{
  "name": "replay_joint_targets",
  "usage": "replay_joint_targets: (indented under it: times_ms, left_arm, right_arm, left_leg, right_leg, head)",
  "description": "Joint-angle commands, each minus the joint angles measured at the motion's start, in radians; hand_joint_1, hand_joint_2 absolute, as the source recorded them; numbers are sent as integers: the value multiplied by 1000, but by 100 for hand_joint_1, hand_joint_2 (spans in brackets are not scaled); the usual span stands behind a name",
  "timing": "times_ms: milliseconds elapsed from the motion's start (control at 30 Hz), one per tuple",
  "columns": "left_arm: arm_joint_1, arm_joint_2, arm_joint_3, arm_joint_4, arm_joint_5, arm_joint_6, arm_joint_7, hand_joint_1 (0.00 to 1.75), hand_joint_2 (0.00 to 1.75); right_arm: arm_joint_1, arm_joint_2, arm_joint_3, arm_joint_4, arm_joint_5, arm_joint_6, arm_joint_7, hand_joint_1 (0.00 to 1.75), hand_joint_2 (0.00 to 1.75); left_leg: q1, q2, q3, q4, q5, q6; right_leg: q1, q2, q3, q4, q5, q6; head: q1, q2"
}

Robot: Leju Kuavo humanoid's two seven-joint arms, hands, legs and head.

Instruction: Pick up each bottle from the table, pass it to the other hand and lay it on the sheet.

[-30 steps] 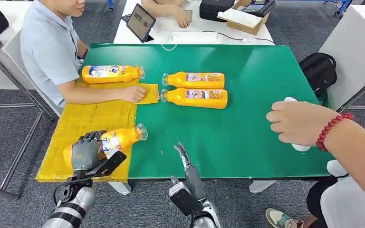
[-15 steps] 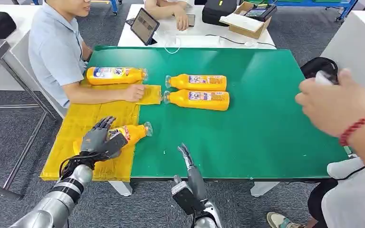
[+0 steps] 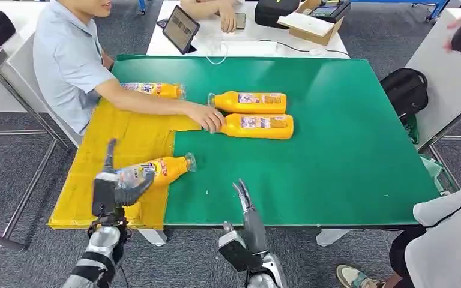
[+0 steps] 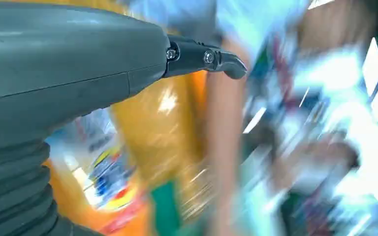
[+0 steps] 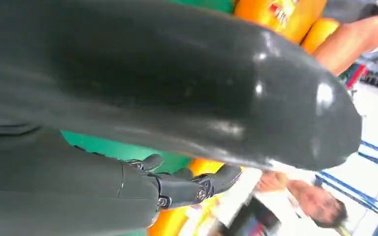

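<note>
- Near bottle (image 3: 156, 170): orange, on its side, body on the yellow sheet (image 3: 132, 141), capped end poking over the sheet's edge onto the green table (image 3: 336, 120). This one looks laid down.
- Left hand (image 3: 115, 186): at the bottle's base end, fingers apart, one sticking straight up; it seems to grip nothing, though contact with the bottle's base cannot be ruled out.
- Right hand (image 3: 246, 210): at the table's near edge, well apart from the sheet, fingers straight and close together, holding nothing.
- Bottle pair (image 3: 252, 114): two more orange bottles, side by side on the bare table beyond the sheet, awaiting pickup.
- Far bottle (image 3: 156, 90): on the sheet's far end, partly behind a person's arm.
- Person's hand (image 3: 207, 117): reaching across the sheet, touching the cap end of the nearer bottle of the pair.
- Risk: the near bottle could roll off the sheet if the left hand brushes it; the right hand could meet the person's hand when it reaches for the pair.
- Unclear: the left wrist view is motion-blurred; the right wrist view is mostly thumb.
</note>
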Motion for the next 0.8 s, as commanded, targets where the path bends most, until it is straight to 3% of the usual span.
replay_joint_targets:
  times_ms: [33,67,100,167,200,233,267,300,333,467,700,800]
  left_arm:
    - [112,-72,-19,-327,78,116,-39,0,175]
    - [111,-73,-18,-328,97,124,-58,0,175]
    - [135,-69,-40,-385,102,151,-58,0,175]
    - [187,-89,-44,-447,33,178,-58,0,175]
    - [220,-114,-28,-485,-47,178,-58,0,175]
    - [235,-127,-23,-504,-75,178,-58,0,175]
    - [249,-131,-26,-517,-82,178,-58,0,175]
    - [267,-147,-20,-530,-137,178,-58,0,175]
    - [274,-135,-54,-508,-125,178,-58,0,175]
    - [284,-116,-134,-480,-160,178,-58,0,175]
    - [263,-104,-192,-453,-153,178,-58,0,175]
    - [258,-92,-207,-429,-132,178,-58,0,175]
  right_arm:
    - [-111,-62,-102,96,97,-39,15,0,0]
    - [-107,-56,-151,89,192,-49,27,0,0]
    - [-114,-33,-286,81,394,-49,50,0,0]
    - [-166,-64,-392,116,629,-49,122,0,0]
    - [-208,-103,-428,172,735,-49,187,0,0]
    - [-230,-118,-437,204,745,-49,184,0,0]
    - [-253,-132,-449,236,730,-49,161,0,175]
    - [-291,-158,-470,297,826,-49,257,0,175]
    - [-306,-178,-480,322,856,-49,282,0,175]
    - [-330,-200,-529,366,958,-49,313,0,175]
    - [-423,-184,-491,550,993,-49,453,0,175]
    - [-450,-185,-485,602,965,-43,456,0,175]
  left_leg:
    - [1,2,-1,2,-2,-1]
    - [1,0,-2,1,-1,-1]
    - [1,0,-3,1,0,-1]
    - [0,1,-4,0,0,-1]
    - [0,1,-4,0,0,-1]
    - [0,2,-4,2,-1,-1]
    - [0,3,-3,2,-2,-1]
    - [0,3,-4,1,-1,-1]
    - [0,4,-4,1,-2,-1]
    - [-1,0,-4,0,-1,0]
    - [-2,1,-4,0,-1,-1]
    - [-2,2,-4,1,-1,-1]
  right_leg:
    - [1,3,-1,1,-1,-2]
    - [1,1,-2,0,0,-1]
    - [1,1,-3,0,0,-1]
    - [0,1,-4,0,0,-1]
    - [0,2,-4,0,0,-1]
    - [0,4,-4,1,0,-2]
    - [0,4,-4,1,0,-2]
    - [0,3,-4,0,0,-1]
    - [0,4,-4,0,0,-1]
    - [-1,2,-3,-1,0,-1]
    - [-2,3,-5,0,1,-1]
    - [-1,4,-5,0,1,-1]
  head:
    - [0,0]
    - [0,0]
    - [0,0]
    - [1,0]
    - [0,0]
    - [0,0]
    - [0,0]
    - [-1,0]
    - [0,0]
    - [0,0]
    - [0,0]
    - [0,0]
